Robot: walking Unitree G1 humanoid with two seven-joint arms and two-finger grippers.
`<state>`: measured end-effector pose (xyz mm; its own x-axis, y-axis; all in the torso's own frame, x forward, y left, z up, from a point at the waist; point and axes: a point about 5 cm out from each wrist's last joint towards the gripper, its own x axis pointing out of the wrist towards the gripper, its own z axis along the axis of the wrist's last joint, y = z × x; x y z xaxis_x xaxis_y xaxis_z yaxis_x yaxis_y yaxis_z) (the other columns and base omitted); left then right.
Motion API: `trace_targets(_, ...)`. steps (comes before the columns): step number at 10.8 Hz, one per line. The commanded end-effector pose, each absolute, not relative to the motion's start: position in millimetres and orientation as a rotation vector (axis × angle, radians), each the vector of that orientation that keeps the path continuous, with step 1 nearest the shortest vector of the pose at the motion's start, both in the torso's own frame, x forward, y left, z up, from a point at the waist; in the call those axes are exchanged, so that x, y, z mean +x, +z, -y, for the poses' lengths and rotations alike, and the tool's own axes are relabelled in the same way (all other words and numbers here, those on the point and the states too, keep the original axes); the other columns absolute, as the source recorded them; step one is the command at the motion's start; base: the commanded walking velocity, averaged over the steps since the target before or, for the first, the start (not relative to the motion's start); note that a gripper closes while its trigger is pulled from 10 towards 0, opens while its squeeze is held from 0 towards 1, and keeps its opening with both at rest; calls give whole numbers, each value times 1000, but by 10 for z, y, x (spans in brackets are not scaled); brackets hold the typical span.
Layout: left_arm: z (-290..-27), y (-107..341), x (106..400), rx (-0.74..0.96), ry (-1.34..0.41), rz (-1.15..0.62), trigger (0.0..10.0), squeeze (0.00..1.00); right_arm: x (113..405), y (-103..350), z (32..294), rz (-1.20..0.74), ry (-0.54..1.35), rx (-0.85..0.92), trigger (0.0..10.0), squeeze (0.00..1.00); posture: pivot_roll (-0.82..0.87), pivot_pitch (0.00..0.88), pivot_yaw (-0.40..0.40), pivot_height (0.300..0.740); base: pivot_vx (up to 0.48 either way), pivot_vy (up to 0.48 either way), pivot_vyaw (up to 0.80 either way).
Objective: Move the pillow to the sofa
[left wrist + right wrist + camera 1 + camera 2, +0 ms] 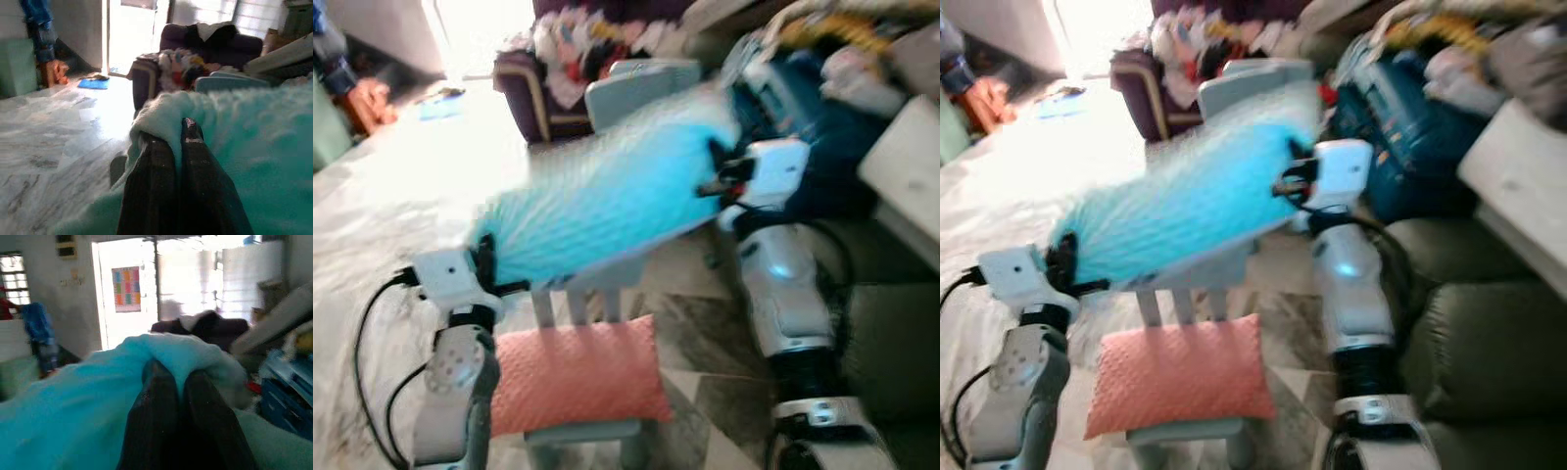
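1. Hanging in the air between the two arms, the blue pillow [607,196] is above a small grey chair [597,294] that bears a pink cushion [573,377].
2. The left gripper [487,262] pinches the pillow's lower end, and the right gripper [715,162] its upper end – both pairs of fingers closed tight on the fabric (blurred in the eye views).
3. Bare marble floor [382,206] lies open on the robot's left; an olive sofa [1489,343] is on its right.
4. A purple armchair [543,93] beyond is heaped with clothes [582,44].
5. The left wrist view shows a blue mat [41,34] by the doorway – the right wrist view, a coloured poster [126,289].
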<state>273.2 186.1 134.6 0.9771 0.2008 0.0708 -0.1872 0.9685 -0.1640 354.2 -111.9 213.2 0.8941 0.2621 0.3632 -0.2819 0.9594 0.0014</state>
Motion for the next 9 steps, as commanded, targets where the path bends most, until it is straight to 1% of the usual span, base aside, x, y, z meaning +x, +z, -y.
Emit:
trace_targets(1,-1945,1335,2715,-141,243,61,10000,0,3510,2207,1131,404,289,38,0,0,-176,0,50,740,0,0,0)
trace_targets(4,-1943,1240,2645,-257,214,8,10000,0,3448,2109,1190,365,290,29,0,0,-187,0,54,740,0,0,0)
trace_targets(5,-1966,1187,2619,-173,252,-27,10000,0,3428,2056,1198,339,298,25,0,0,-189,0,52,740,0,0,0)
trace_targets(6,-1985,1129,2605,-222,271,-73,10000,0,3395,1974,1204,297,306,17,7765,0,-192,0,49,740,0,0,0)
trace_targets(7,-1984,1139,2602,-238,263,-70,10000,0,3377,1933,1207,278,310,13,10000,0,-192,0,47,740,0,0,0)
trace_targets(8,-1977,1141,2578,-269,245,-58,10000,0,3352,1836,1205,240,320,6,10000,0,-190,0,42,740,0,0,0)
trace_targets(9,-1961,1137,2547,-261,238,-58,10000,0,3337,1787,1207,222,324,1,10000,0,-187,0,39,740,0,0,0)
